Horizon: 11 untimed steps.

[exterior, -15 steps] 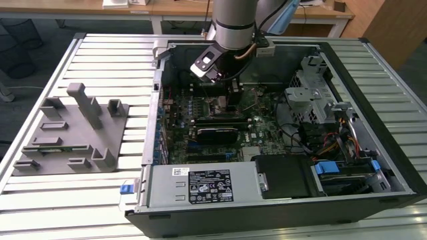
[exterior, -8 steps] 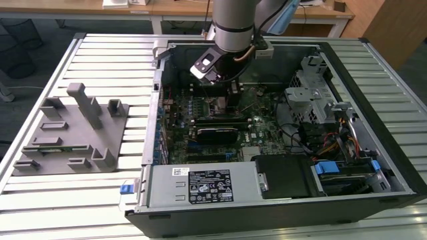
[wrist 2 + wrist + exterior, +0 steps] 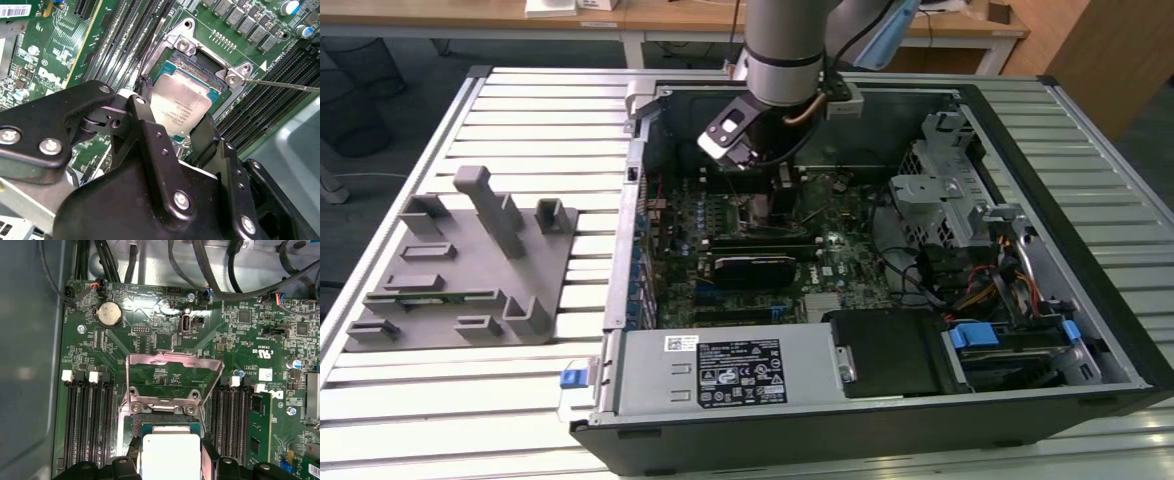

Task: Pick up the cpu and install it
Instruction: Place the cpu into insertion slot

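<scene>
gripper [image 3: 172, 115] half open, fingers [image 3: 144, 107] pinching the cpu [image 3: 182, 100] by two edges, right at the open socket [image 3: 200, 75]. can't tell if it's seated. risk imo: any skew or slip when i let go could bend pins. first wrist view gives me the raised lid [image 3: 172, 372], second wrist view the loose lever [image 3: 285, 86], exterior view the whole pc case [image 3: 620, 300].

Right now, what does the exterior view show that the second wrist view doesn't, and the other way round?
Exterior view: the whole open computer case, its power supply, the robot arm reaching in, and a grey fixture block on the slatted table at the exterior view's left. Second wrist view: the cpu up close, held by the gripper at the open socket. Both: the green motherboard.
</scene>
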Available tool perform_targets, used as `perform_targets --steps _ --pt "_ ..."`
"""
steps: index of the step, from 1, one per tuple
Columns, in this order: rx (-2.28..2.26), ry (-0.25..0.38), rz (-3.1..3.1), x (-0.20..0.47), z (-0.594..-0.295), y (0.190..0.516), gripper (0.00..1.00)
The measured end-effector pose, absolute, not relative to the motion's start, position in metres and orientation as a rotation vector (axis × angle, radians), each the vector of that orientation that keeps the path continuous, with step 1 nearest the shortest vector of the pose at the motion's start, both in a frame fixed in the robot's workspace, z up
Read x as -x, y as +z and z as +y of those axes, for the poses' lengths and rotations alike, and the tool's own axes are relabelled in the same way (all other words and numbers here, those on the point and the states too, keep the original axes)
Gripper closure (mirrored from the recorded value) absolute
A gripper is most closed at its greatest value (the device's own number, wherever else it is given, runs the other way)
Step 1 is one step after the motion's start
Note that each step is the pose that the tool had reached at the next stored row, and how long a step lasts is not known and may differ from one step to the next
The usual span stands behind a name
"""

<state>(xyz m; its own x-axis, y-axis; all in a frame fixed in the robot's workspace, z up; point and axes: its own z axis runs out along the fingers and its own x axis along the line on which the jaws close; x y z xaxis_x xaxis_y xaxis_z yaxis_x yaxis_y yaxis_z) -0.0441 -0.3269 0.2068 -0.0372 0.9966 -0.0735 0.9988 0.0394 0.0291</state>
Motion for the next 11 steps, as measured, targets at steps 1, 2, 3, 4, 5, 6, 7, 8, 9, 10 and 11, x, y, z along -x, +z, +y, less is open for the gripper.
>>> perform_targets --steps 1,2,3,4,5,6,7,8,9,10,11 --pt "-2.127 -0.046 2.211 0.0444 -0.3264 0.2064 0.45" --pt "-2.127 -0.046 2.211 0.0447 -0.3259 0.2060 0.45" --pt "-2.127 -0.046 2.211 0.0448 -0.3254 0.2056 0.45" --pt "-2.127 -0.046 2.211 0.0450 -0.3250 0.2052 0.45" --pt "-2.128 -0.046 2.211 0.0451 -0.3245 0.2045 0.45" --pt "-2.128 -0.047 2.211 0.0451 -0.3242 0.2038 0.45" --pt "-2.128 -0.047 2.211 0.0451 -0.3239 0.2027 0.45" --pt "-2.128 -0.047 2.212 0.0451 -0.3237 0.2016 0.45" --pt "-2.128 -0.048 2.212 0.0451 -0.3237 0.2007 0.45" --pt "-2.128 -0.048 2.212 0.0451 -0.3237 0.1999 0.45" --pt "-2.128 -0.048 2.212 0.0451 -0.3237 0.1994 0.45"
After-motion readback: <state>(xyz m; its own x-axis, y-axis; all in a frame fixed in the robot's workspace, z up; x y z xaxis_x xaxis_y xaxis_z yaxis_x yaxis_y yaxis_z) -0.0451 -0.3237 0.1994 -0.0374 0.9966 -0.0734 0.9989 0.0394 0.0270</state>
